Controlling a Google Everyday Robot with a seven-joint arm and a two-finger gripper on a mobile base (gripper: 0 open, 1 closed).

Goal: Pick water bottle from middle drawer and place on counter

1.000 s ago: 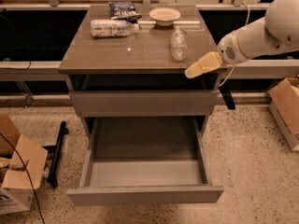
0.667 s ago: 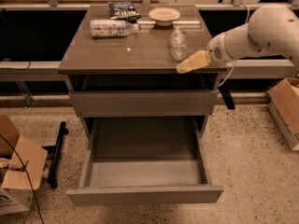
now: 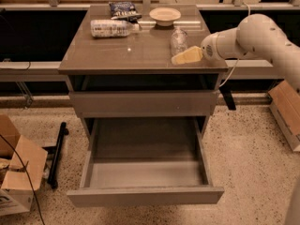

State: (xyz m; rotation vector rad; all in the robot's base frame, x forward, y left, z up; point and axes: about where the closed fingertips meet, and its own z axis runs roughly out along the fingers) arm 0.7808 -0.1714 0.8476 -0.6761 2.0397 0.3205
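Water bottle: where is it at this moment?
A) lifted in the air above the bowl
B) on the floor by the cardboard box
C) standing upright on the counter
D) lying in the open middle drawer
C: the water bottle stands upright on the counter near its right edge, with the gripper low beside it. The open middle drawer shows only its bare tray.
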